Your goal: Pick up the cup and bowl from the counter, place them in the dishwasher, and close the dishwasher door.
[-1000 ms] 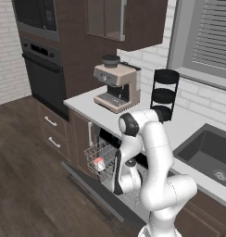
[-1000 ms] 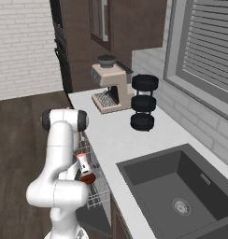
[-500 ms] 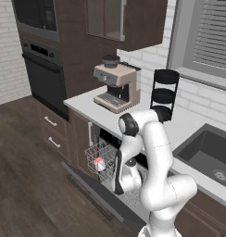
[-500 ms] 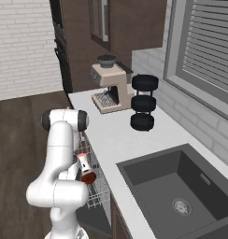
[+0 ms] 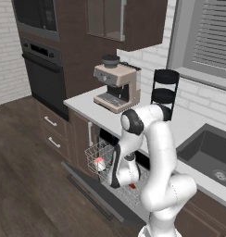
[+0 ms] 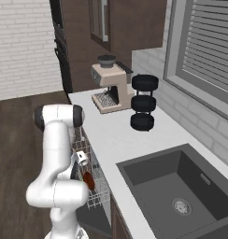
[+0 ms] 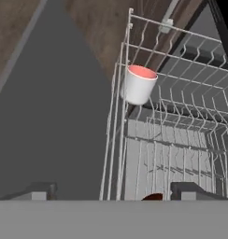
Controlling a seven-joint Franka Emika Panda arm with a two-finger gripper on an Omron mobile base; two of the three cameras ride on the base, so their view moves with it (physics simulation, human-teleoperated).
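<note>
Fingertips of my two-finger gripper [image 7: 113, 191] stand wide apart in the hand view, nothing between them. Just ahead of them, a sliver of the shallow dark red-brown bowl [image 7: 153, 197] peeks up; the right base view shows it [image 6: 89, 180] more fully, tilted on edge in the white wire rack [image 7: 181, 140]. Farther ahead, the small white cup with red inside [image 7: 138, 84] sits in the rack's corner, mouth up and slightly tilted. Left of my gripper, the dark flat dishwasher door [image 5: 89, 187] lies open, bare surface. I see the white counter [image 6: 120, 135] above.
</note>
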